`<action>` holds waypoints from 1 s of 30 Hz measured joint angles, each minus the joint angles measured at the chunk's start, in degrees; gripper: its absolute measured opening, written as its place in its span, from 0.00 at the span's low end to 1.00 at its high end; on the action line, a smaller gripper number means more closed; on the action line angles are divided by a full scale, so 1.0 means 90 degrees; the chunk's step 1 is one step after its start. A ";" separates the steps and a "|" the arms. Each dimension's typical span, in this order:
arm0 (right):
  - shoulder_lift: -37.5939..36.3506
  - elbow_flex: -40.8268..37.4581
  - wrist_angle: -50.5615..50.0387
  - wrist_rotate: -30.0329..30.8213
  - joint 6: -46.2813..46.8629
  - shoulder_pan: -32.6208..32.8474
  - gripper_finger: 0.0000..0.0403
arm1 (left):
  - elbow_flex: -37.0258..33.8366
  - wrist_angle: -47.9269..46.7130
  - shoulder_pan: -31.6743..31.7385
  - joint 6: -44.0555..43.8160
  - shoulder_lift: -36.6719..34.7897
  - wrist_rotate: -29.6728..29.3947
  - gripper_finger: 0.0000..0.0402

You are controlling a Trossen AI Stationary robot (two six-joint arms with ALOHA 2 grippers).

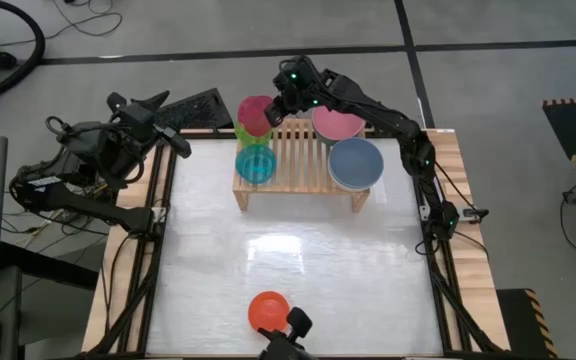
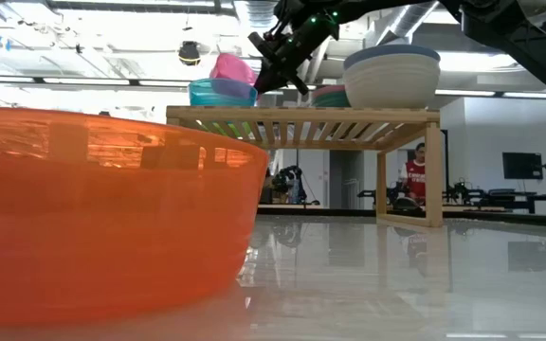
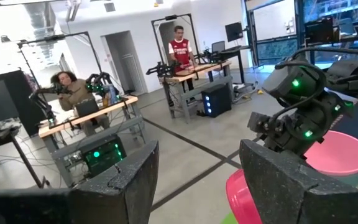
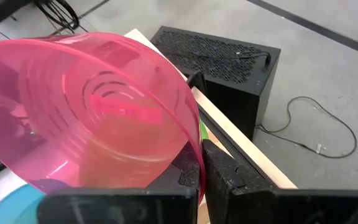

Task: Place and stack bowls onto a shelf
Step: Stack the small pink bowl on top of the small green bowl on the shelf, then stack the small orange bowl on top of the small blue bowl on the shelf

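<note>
The light-wood shelf [image 1: 298,165] stands at the table's far middle. My right gripper [image 1: 286,100] is over its far left end, shut on the magenta bowl [image 1: 255,115], which is above the green bowl [image 1: 240,133]. The cyan bowl [image 1: 256,163] sits on the slats' near left. A light pink bowl [image 1: 338,123] and a slate blue one [image 1: 356,163] sit on the right part; in the low view the blue one lies in the cream bowl [image 2: 391,80]. The orange bowl [image 1: 268,310] rests on the table's near edge. My left gripper [image 3: 194,186] waits open off the table's far left corner. My right gripper pinches the magenta bowl's rim [image 4: 197,155] between its two fingers, one inside the bowl and one outside. The fingers come from the table's right, slanting down. The bowl is tilted steeply toward the left, above the green bowl [image 4: 202,130]; whether the two touch I cannot tell.
A black box [image 1: 193,108] lies just beyond the table's far left corner, near the held bowl. White tabletop [image 1: 298,260] spreads between the shelf and the orange bowl. People sit and stand at desks in the room behind.
</note>
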 joint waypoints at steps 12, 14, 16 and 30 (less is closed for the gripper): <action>-0.0002 0.0002 -0.0037 -0.0208 -0.0197 -0.0028 0.10 | 0.0000 0.0002 0.0000 -0.0001 0.0000 -0.0002 0.53; -0.0002 0.0002 -0.0035 -0.0276 -0.0200 -0.0028 0.11 | 0.0000 0.0002 0.0000 -0.0002 0.0000 -0.0002 0.53; -0.0002 0.0002 -0.0042 -0.0303 -0.0224 -0.0028 0.13 | 0.0000 0.0002 0.0000 -0.0002 0.0000 -0.0002 0.53; -0.0002 0.0002 0.0200 -0.0377 -0.0408 -0.0030 0.25 | 0.0000 0.0005 0.0000 0.0112 -0.0002 -0.0043 0.53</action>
